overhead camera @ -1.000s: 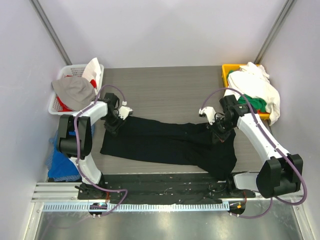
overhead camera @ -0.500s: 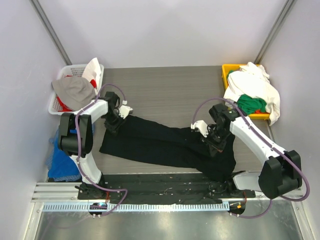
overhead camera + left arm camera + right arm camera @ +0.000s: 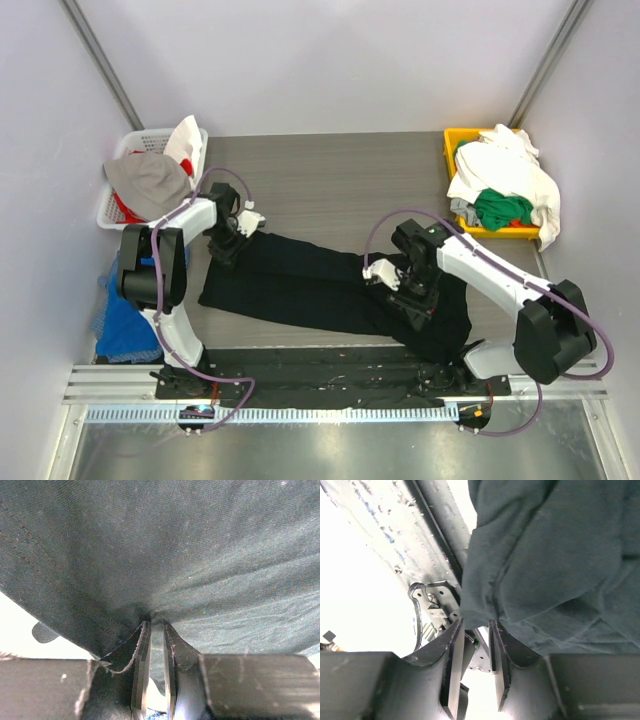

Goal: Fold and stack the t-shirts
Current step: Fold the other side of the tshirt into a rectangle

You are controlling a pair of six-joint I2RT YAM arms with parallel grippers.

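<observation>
My left tool [image 3: 156, 623] is slightly open at the black t-shirt [image 3: 310, 285], which stretches lengthwise toward my right tool [image 3: 476, 625]. That tool's jaws stand parted, with the shirt some way below their tips.

Nothing to read here: no label, brand, number or sign is legible in any view (the overhead picture is too coarse for fine print, and both wrist views show mostly the plain black t-shirt [image 3: 200, 555]).

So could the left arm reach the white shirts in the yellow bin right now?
Probably not: the left gripper is down at the black t-shirt at the left, and the yellow bin sits at the far right corner.
</observation>
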